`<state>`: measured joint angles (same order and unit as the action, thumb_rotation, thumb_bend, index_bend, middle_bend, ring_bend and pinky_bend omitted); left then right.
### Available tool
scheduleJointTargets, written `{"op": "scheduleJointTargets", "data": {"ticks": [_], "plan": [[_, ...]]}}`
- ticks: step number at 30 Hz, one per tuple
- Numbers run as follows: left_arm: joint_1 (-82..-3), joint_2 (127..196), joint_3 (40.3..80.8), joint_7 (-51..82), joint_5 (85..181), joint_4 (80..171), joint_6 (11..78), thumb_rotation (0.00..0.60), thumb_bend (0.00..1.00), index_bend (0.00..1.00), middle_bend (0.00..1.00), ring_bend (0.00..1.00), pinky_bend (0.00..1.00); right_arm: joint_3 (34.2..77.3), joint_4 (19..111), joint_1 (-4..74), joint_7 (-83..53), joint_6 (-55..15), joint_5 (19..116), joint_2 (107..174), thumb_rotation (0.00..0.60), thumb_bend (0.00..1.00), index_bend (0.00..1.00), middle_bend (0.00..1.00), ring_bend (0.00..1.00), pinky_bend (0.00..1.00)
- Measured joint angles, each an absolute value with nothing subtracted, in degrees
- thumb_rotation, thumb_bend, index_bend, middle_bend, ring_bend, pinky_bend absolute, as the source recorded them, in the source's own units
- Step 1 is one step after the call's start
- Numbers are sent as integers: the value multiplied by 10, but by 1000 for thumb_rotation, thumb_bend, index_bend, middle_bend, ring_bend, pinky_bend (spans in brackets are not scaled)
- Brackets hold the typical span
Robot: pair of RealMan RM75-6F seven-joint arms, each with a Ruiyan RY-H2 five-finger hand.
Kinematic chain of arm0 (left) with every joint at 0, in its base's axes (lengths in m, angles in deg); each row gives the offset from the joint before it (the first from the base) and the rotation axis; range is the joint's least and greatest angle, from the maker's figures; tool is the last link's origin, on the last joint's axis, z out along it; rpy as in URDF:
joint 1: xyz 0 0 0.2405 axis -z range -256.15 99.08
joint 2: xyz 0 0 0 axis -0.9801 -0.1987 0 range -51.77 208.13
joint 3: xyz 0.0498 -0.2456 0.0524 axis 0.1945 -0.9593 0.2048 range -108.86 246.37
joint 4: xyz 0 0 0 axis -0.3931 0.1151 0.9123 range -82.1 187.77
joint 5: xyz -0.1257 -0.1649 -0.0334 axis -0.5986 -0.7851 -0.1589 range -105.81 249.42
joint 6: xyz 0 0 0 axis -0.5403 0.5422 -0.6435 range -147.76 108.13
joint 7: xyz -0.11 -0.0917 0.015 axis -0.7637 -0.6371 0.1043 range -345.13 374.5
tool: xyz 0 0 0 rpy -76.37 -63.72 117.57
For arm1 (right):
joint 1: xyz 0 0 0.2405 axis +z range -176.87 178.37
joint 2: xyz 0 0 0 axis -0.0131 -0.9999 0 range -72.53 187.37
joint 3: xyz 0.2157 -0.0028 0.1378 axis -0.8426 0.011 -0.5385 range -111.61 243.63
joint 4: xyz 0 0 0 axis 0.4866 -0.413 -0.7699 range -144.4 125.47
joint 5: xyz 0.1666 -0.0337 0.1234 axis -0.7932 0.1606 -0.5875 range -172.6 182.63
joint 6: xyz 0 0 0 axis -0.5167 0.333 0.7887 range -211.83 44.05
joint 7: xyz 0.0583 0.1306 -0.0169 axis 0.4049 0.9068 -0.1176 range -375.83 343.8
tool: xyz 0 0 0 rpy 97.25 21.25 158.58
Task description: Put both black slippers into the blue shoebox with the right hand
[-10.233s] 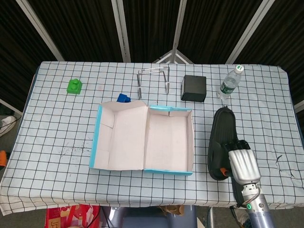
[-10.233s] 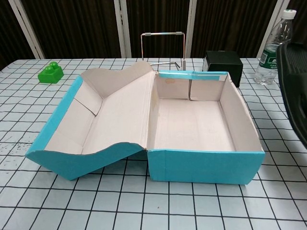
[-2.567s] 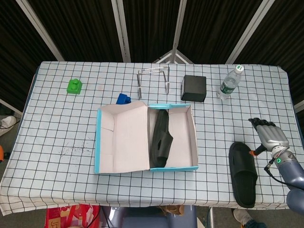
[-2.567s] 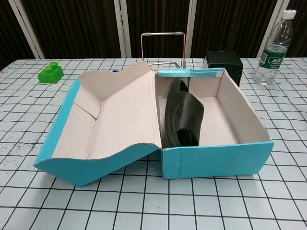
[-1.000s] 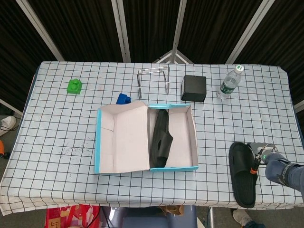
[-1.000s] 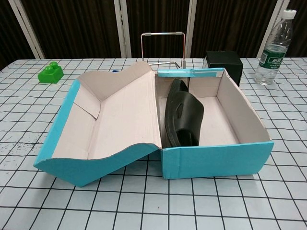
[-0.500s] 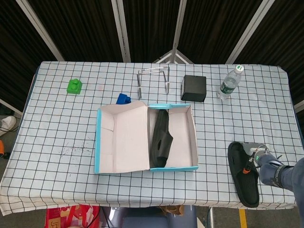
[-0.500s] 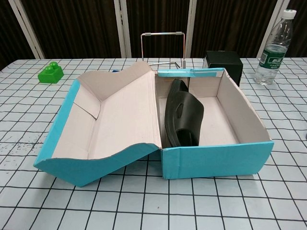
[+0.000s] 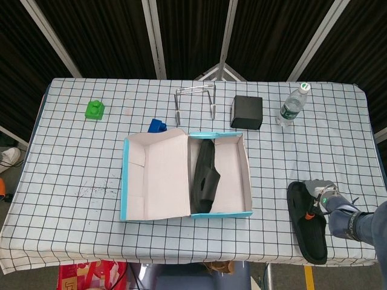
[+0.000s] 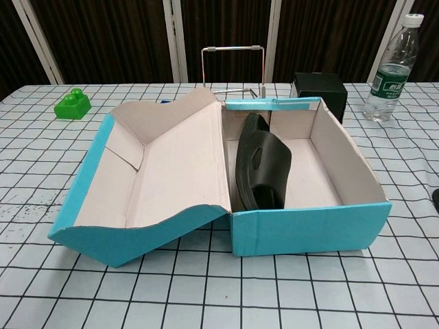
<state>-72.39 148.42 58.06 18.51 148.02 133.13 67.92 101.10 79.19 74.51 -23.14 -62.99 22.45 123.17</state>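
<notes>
The blue shoebox [image 9: 247,181] lies open mid-table, its lid folded out to the left. One black slipper [image 9: 204,175] stands on its side inside, against the left wall, also clear in the chest view [image 10: 263,164]. The other black slipper [image 9: 304,226] lies at the table's front right, its right side slightly raised. My right hand [image 9: 321,192] grips that slipper's right edge near the strap, with the fingers mostly hidden under the wrist. A dark sliver at the chest view's right edge [image 10: 436,199] may be this slipper. My left hand does not show in either view.
Along the back stand a green block [image 9: 94,109], a blue block [image 9: 158,125] behind the lid, a wire stand [image 9: 195,99], a black box [image 9: 247,112] and a water bottle [image 9: 292,106]. The table's front edge runs just below the outer slipper.
My right hand came down onto the outer slipper's right edge and took hold. The slipper has shifted slightly left and tipped up. The box and the slipper inside have not moved.
</notes>
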Motion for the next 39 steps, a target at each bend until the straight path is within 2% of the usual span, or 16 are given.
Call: {"op": "scheduleJointTargets", "data": {"ticks": [5,12,20,28,39], "plan": [[-724,1485,581,187,1480,1333,680,600,706,152,4,0,22,1016,795,753,-226,-652,237,1221,600,112,216,234,21,87],[-723,1485,582,188,1480,1334,679,600,706,152,4,0,22,1028,799,774,-213,-685,258,1207,600,112,345,314,90,87],[-724,1484,581,186,1479,1333,680,600,707,152,4,0,22,1020,814,785,-182,-686,284,1174,600,112,406,347,127,87],[-724,1484,582,183,1480,1333,681,600,706,152,4,0,22,962,843,772,-139,-657,322,1100,600,111,492,396,176,87],[-724,1483,582,179,1481,1333,681,600,706,153,4,0,23,869,874,733,-90,-636,377,1020,600,112,541,409,199,87]]}}
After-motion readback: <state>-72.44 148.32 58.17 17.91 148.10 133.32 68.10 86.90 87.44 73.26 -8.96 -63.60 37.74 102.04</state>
